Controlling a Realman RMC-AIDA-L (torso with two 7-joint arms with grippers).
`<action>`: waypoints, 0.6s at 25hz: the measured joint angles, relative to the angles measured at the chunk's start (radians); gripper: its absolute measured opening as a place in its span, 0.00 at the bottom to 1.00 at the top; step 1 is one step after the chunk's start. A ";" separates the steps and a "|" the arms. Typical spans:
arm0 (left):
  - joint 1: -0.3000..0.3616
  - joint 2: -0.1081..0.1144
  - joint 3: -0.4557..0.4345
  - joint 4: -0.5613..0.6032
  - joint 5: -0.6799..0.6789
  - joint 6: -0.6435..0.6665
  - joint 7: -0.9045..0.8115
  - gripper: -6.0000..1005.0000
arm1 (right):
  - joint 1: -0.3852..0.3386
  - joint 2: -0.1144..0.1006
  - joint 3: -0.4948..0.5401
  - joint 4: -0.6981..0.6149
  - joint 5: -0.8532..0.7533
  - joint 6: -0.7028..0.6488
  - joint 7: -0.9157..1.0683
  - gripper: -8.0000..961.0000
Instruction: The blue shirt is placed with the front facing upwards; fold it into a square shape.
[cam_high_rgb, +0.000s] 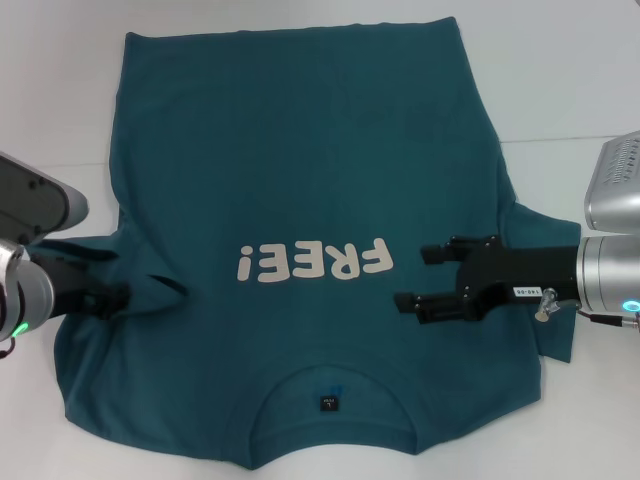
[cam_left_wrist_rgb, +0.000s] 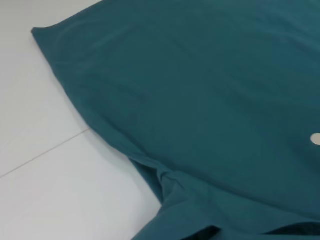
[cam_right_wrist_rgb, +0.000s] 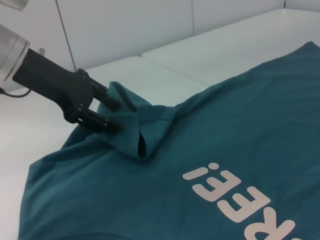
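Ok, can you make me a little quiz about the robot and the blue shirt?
1. True or false: the blue shirt lies with its FREE! lettering facing up.
2. Which pincer is at a sleeve: A the left pincer, B the right pincer, or C both?
3. What small dark thing sits inside the collar?

Key:
1. True.
2. A; the right one hangs open over the chest, holding nothing.
3. The neck label.
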 joint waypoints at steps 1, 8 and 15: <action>-0.003 0.000 -0.006 -0.002 0.000 0.000 -0.002 0.75 | 0.000 0.000 0.000 0.000 0.000 0.001 0.000 0.95; -0.014 0.001 -0.013 -0.012 0.000 0.002 -0.004 0.54 | 0.000 0.000 0.000 0.000 0.000 0.002 0.000 0.95; -0.015 0.001 -0.010 0.000 0.000 0.009 -0.002 0.15 | 0.007 -0.003 -0.006 0.000 0.000 0.012 0.000 0.95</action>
